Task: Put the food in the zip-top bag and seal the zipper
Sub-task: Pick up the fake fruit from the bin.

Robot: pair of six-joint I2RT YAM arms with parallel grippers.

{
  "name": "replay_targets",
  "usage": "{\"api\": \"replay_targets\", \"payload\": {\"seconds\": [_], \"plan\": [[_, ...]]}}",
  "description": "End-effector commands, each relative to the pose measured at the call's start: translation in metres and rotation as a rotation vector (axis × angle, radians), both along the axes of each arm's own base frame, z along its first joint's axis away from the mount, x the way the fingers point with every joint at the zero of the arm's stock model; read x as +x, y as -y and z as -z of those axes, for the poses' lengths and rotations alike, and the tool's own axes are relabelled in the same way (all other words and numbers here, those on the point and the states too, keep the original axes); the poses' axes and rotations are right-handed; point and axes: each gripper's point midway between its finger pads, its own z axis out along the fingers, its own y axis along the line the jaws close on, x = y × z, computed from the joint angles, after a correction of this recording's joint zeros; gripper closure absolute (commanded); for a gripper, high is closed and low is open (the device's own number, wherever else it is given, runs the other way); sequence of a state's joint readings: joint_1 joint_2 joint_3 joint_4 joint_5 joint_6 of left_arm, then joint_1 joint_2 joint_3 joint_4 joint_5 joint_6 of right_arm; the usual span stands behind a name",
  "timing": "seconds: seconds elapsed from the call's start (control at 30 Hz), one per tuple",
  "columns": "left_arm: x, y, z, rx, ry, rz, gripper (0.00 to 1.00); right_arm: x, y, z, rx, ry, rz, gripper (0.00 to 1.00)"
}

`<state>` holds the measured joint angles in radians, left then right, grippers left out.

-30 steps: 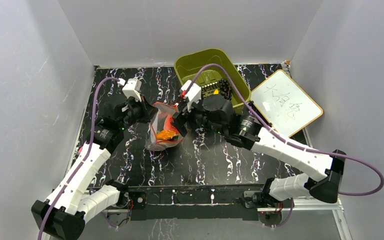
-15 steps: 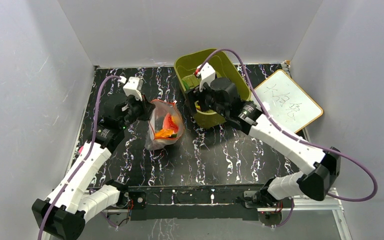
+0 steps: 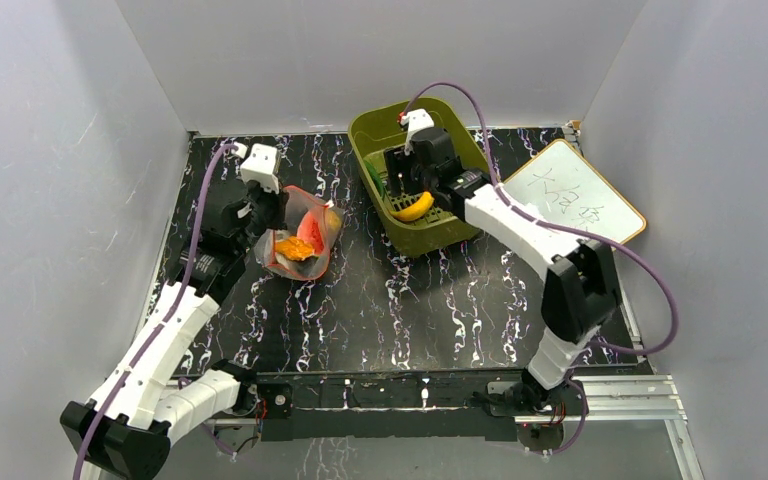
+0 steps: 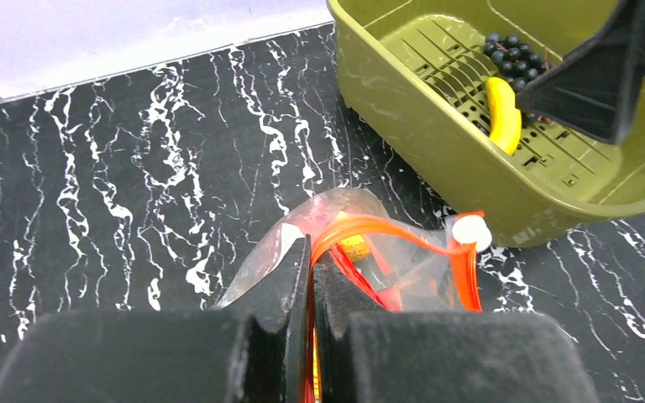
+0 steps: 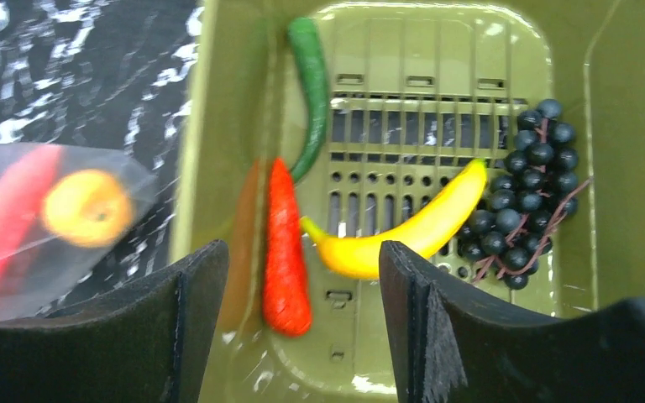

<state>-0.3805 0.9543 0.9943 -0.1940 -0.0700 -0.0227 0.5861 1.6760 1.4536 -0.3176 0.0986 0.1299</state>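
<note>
Two chilies (image 5: 287, 252) beside banana (image 5: 395, 233) in right wrist view, unseen from left wrist

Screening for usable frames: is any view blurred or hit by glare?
Right wrist view: smeared at left, the zip-top bag and basket wall soft, banana sharper. Left wrist view: crisp, mild shine on the bag. Top view: evenly lit, sharp.

At the far middle of the table (image 3: 410, 310), the basket (image 3: 430, 240) holding the banana (image 5: 403, 231) at centre, the grape bunch (image 5: 525, 201) right of it, the chili (image 5: 287, 260) left of it and a slender pepper (image 5: 312, 101) behind the chili, with the zip-top bag (image 4: 252, 260), watermelon slice (image 3: 310, 232) and orange (image 5: 88, 206) inside, left of the basket and a whiteboard (image 3: 572, 205) to its right.
</note>
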Motion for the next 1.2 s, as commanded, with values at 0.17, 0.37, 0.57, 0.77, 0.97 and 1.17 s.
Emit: {"api": "replay_targets", "payload": {"seconds": [0.17,0.37,0.57,0.77,0.97,1.17], "plan": [[0.002,-0.004,0.003,0.038,0.073,-0.021,1.00,0.090,0.061,0.026,-0.222,0.070,0.251,0.49],[-0.001,0.001,0.022,0.007,0.003,-0.014,1.00,0.127,0.095,0.045,-0.297,0.082,0.348,0.57],[-0.007,0.008,0.029,-0.054,-0.038,0.002,1.00,0.158,0.123,0.067,-0.356,0.055,0.414,0.59],[-0.009,0.005,0.025,-0.049,-0.025,-0.006,1.00,0.163,0.119,0.084,-0.338,0.017,0.369,0.56],[-0.011,0.005,0.027,-0.053,-0.033,-0.009,1.00,0.169,0.118,0.097,-0.355,-0.007,0.360,0.55],[-0.012,0.003,0.023,-0.046,-0.019,-0.010,1.00,0.170,0.122,0.115,-0.394,-0.047,0.365,0.52]]}}
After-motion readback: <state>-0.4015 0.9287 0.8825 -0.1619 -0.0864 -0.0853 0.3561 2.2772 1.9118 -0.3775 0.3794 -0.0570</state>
